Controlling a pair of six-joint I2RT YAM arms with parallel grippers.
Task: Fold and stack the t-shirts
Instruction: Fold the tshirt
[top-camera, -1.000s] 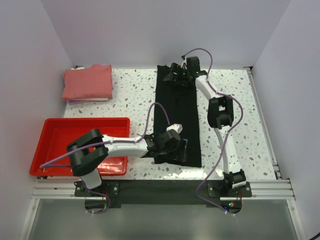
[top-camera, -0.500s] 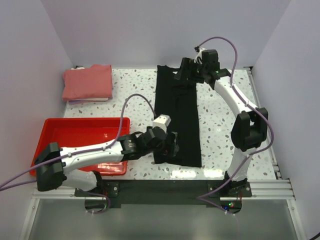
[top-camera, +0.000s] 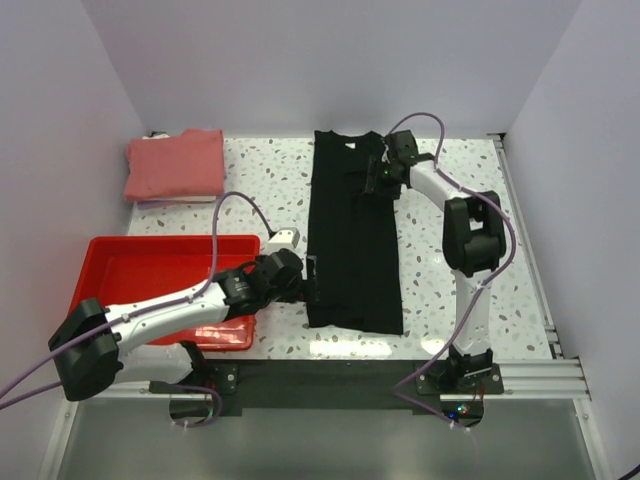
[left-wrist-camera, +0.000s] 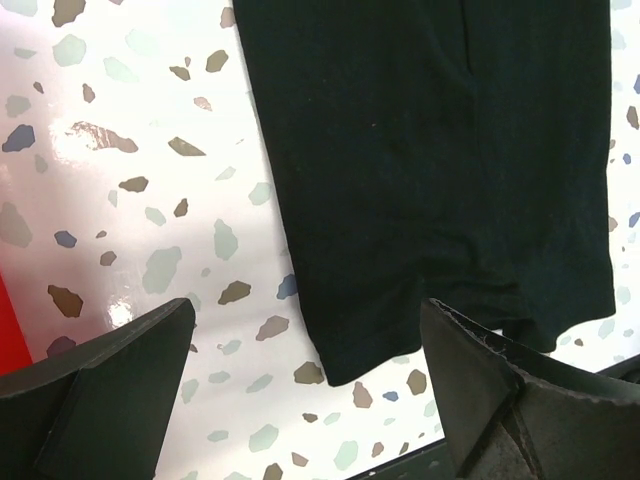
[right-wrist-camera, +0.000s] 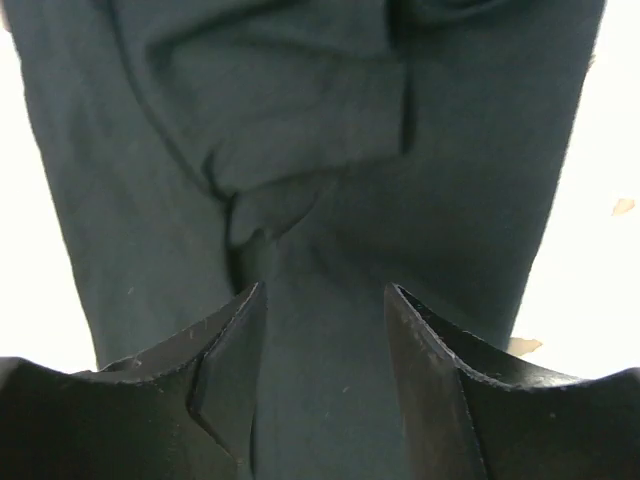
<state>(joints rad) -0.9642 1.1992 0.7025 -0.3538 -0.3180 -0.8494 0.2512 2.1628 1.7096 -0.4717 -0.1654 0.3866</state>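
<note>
Left gripper (left-wrist-camera: 310, 345) wide, empty, over black t-shirt (top-camera: 352, 240) hem corner | right gripper (right-wrist-camera: 325, 340) parted, empty, masking its far folds | shirts 2, pink t-shirt (top-camera: 175, 165) beyond left gripper | red tray (top-camera: 140, 270) 1

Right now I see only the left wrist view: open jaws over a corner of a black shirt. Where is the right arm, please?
Observer: The right arm reaches to the far end of the black shirt, on its right side.
Operator: Does it hold the cloth?
Observer: No. Its jaws stand open over bunched cloth and grip nothing.
Operator: Is there another shirt?
Observer: Yes, a pink shirt lies folded in the far left corner, beyond the red tray.
</note>
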